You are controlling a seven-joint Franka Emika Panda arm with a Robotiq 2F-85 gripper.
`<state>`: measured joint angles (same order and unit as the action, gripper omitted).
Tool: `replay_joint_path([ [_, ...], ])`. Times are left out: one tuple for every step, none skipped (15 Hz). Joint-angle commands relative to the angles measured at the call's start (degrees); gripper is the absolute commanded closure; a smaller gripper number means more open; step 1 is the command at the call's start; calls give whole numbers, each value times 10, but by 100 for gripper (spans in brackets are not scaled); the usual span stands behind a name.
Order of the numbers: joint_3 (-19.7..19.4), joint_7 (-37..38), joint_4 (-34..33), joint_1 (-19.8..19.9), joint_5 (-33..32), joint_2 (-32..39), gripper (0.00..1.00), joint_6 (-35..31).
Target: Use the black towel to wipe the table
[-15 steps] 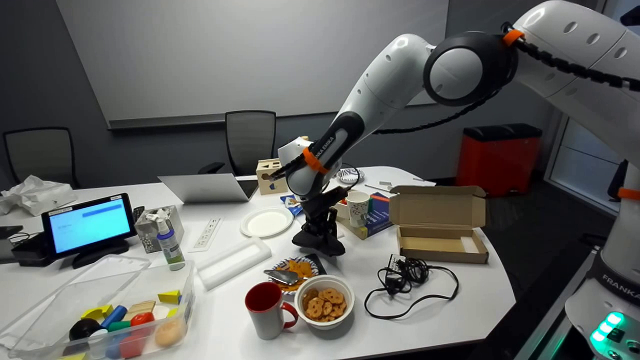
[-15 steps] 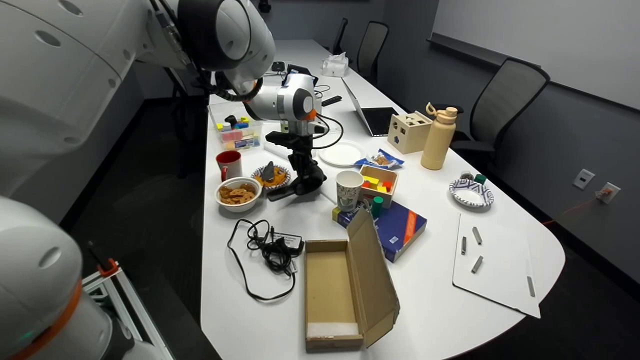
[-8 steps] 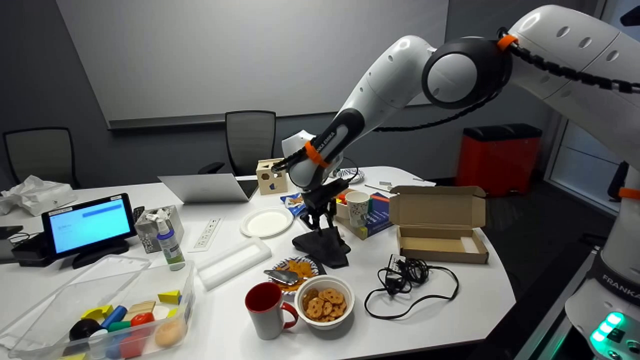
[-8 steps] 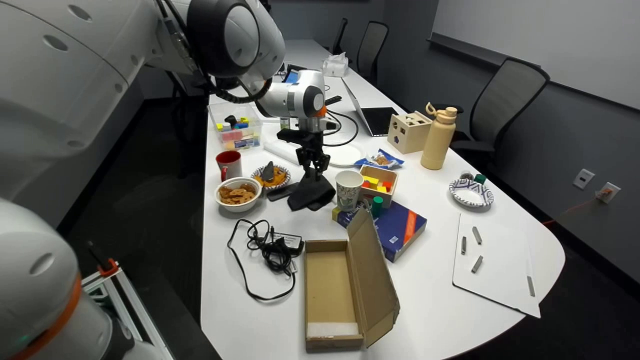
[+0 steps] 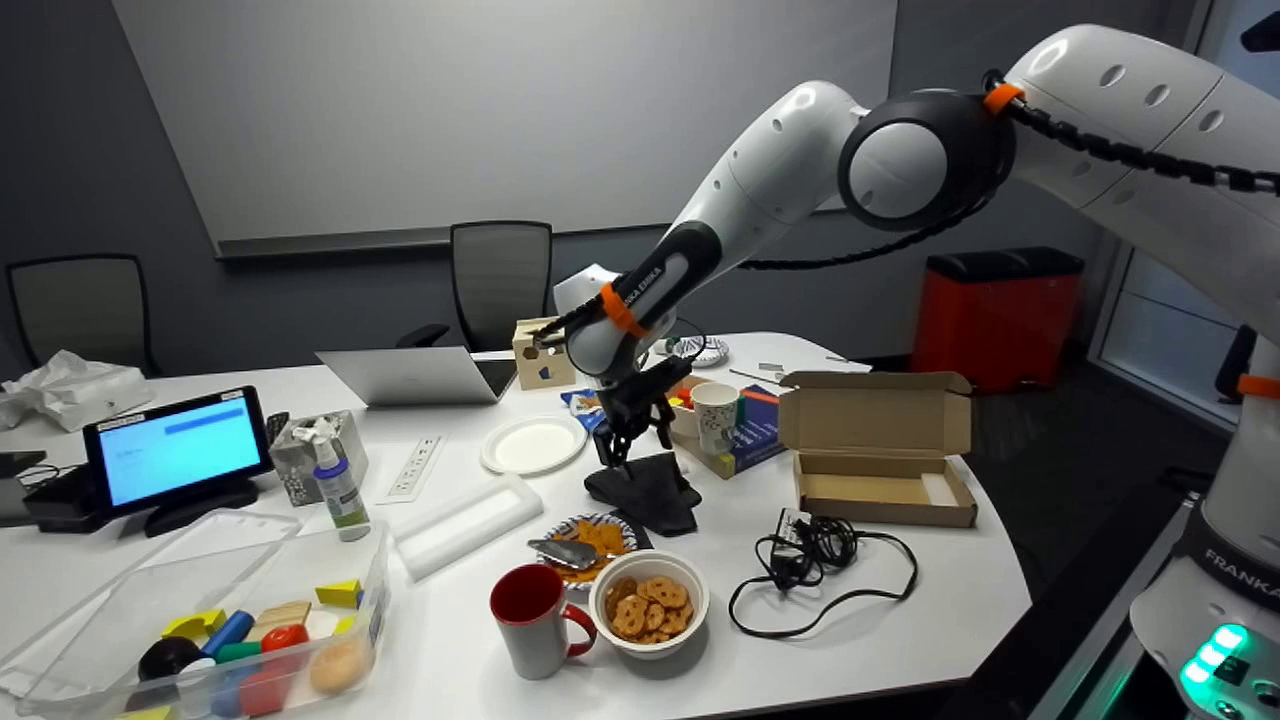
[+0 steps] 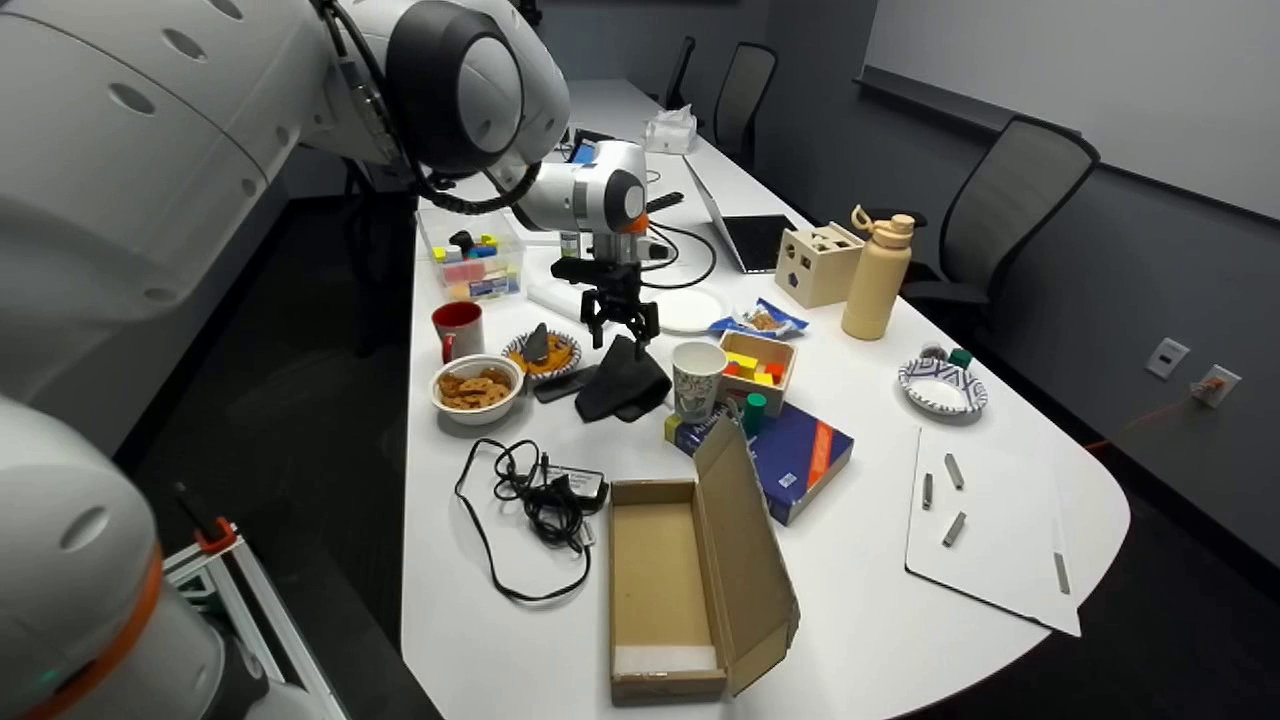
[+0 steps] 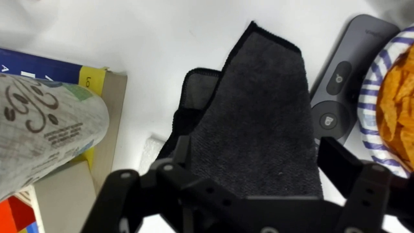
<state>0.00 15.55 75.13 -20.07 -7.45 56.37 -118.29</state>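
The black towel lies loosely folded on the white table, one corner doubled over another layer. In both exterior views the towel rests flat between the chip plate and the patterned cup. Just above the towel hangs my gripper, pointing down, its fingers spread wide and nothing between them. From the wrist view, the gripper spans most of the towel's width, with one finger over each side; its body hides the towel's near end.
A dark remote lies right beside the towel, next to a paper plate of orange chips. Opposite stand a paper cup and a blue book. A snack bowl, red-and-white mug, cables and cardboard box surround this area.
The gripper has let go of the towel, which dropped from a raised bunch to lie flatter on the table. The fingers have spread apart and the gripper has risen slightly.
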Motion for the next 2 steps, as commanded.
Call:
replay_joint_path([
  [8, -23, -44, 2, -7, 24, 0, 39],
  [10, -26, -54, 2, -6, 30, 0, 50],
])
